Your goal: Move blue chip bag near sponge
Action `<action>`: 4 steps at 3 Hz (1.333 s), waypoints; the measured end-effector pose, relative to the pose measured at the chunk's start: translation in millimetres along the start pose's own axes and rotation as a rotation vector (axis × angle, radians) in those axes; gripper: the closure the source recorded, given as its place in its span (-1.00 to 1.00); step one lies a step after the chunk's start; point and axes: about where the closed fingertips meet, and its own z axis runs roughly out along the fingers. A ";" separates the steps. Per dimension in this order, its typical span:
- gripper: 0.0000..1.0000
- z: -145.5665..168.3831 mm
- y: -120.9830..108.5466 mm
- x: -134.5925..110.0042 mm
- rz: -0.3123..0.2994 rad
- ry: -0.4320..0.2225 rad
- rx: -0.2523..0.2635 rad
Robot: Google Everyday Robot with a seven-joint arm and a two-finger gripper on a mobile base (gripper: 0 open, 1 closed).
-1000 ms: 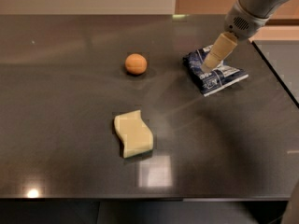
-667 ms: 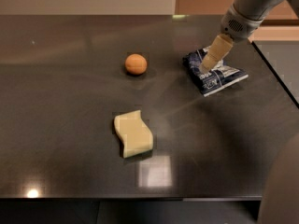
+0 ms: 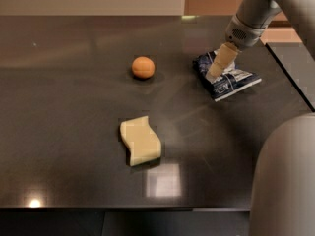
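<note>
Running far-left to near-right, blue chip bag [image 3: 232, 80]; gripper [image 3: 213, 74] over it, open, not grasping it.

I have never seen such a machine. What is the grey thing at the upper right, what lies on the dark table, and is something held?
That is a robot arm. The tan piece at its end is the gripper, its grasping tool; it is at the blue chip bag on the far right. It is open and does not hold the bag. One camera looks down on the table. An orange ball lies left of the bag, and a pale yellow sponge lies nearer the camera. The grey curve at the lower right is probably the robot too.
</note>
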 end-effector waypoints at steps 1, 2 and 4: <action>-1.00 16.3 -0.1 -0.4 -0.011 0.028 -0.018; -0.68 25.9 0.6 -1.2 -0.024 0.058 -0.025; 0.28 32.4 3.9 3.7 -0.039 0.111 -0.021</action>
